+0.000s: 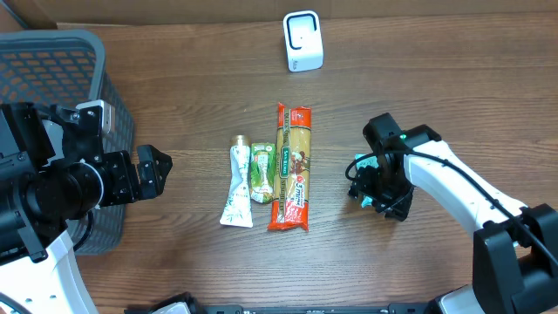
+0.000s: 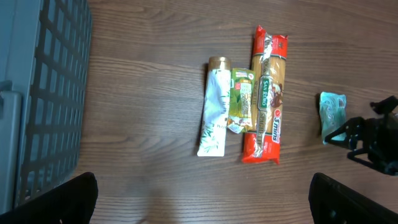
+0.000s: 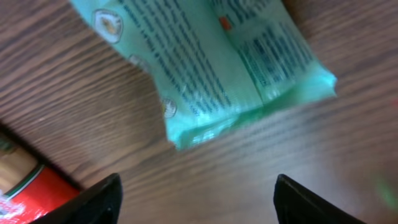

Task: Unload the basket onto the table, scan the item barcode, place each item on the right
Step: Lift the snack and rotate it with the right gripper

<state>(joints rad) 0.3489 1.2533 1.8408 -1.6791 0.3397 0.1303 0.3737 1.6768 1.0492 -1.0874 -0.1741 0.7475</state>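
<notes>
Right gripper (image 3: 198, 186) first: its two dark fingertips (image 3: 93, 202) fill the bottom corners of our wrist view, spread wide with bare wood between them and nothing held. Just ahead of them lies the mint-green packet (image 3: 217, 68), flat on the table (image 1: 436, 96) and printed side up. The print is too blurred for us to say whether a barcode faces us.

We judge the packet light, soft and crinkly, a film pouch with a crimped end seal. It should give under the pads and may slide on the wood, so we would pinch it across its narrow width near the middle, not by the flimsy seal, and keep the printed face uncovered.

Beyond the packet, three other goods lie side by side at mid-table: a long spaghetti pack (image 1: 290, 170), a small green sachet (image 1: 261, 173) and a white tube (image 1: 237, 183). A small white scanner (image 1: 302, 41) stands at the far edge, well apart from the packet.

Our left gripper (image 1: 153, 173) hangs fully open and empty beside the grey mesh basket (image 1: 61, 52). We can make out nothing in the part of the basket that shows, and the arm hides the rest
</notes>
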